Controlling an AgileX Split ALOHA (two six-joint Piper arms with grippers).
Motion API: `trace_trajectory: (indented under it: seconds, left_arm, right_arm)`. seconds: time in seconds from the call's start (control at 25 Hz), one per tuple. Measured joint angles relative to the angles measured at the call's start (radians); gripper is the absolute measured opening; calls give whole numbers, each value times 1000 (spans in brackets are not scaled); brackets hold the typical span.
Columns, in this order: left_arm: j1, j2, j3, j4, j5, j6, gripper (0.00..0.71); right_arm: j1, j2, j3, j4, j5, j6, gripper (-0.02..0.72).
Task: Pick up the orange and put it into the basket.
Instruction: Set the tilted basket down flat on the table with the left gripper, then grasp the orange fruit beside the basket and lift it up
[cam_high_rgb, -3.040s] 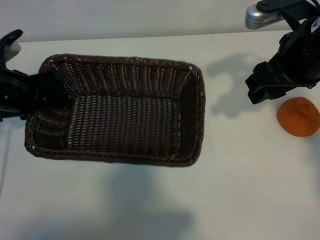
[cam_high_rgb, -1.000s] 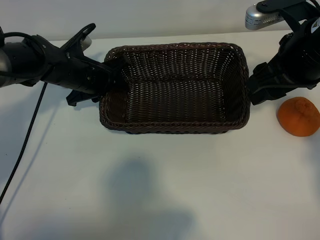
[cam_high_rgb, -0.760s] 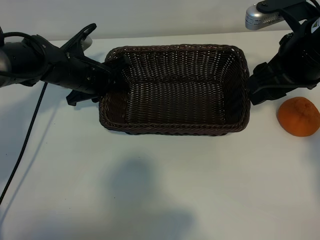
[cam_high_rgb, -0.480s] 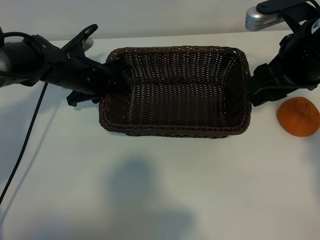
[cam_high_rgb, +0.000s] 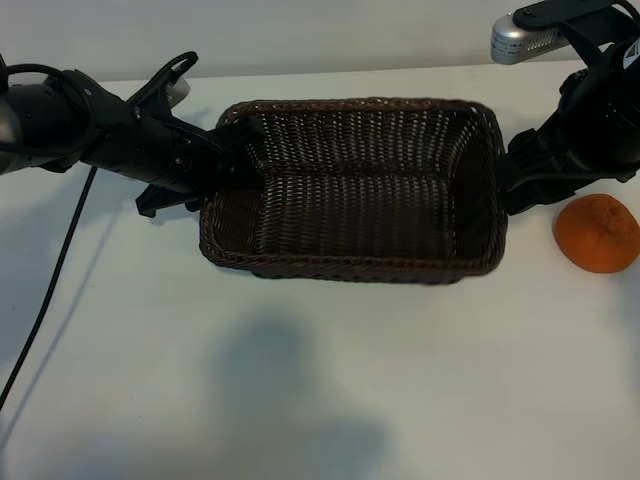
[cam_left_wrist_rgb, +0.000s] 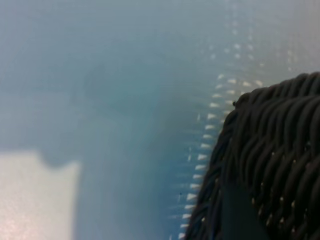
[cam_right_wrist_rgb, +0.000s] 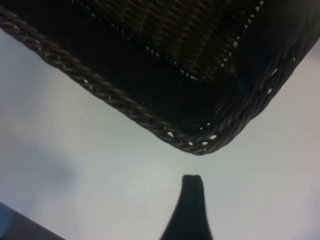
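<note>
The orange (cam_high_rgb: 597, 232) lies on the white table at the far right, with nothing touching it. The dark brown wicker basket (cam_high_rgb: 350, 268) sits mid-table. My left gripper (cam_high_rgb: 222, 150) is shut on the basket's left rim; in the left wrist view one dark finger (cam_left_wrist_rgb: 240, 215) lies against the weave (cam_left_wrist_rgb: 280, 140). My right gripper (cam_high_rgb: 520, 180) hangs open between the basket's right end and the orange, holding nothing. The right wrist view shows one fingertip (cam_right_wrist_rgb: 192, 182) above bare table, just off a basket corner (cam_right_wrist_rgb: 200, 145).
A black cable (cam_high_rgb: 50, 290) trails from the left arm across the table's left side. A silver fitting (cam_high_rgb: 520, 38) sticks out at the top right. The table's far edge runs just behind the basket.
The basket was carried from the left to mid-table. Over the last second it slid slightly right and toward the front with the left gripper. Orange and right arm stayed put.
</note>
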Motion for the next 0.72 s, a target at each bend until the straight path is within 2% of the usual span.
trace_trajectory:
  seconds: [0.16, 0.28, 0.44, 0.72]
  left_arm:
    - [0, -9, -4, 1, 10, -7, 587]
    - [0, -37, -9, 37, 19, -11, 670]
    - [0, -95, -9, 118, 29, -44, 684]
    - [0, -201, -9, 339, 98, -196, 675]
  right_arm:
    - [0, 0, 0, 0, 0, -1, 595]
    - [0, 0, 0, 0, 0, -1, 595]
    - [0, 0, 0, 0, 1, -1, 595]
    - [0, 0, 0, 0, 2, -1, 595]
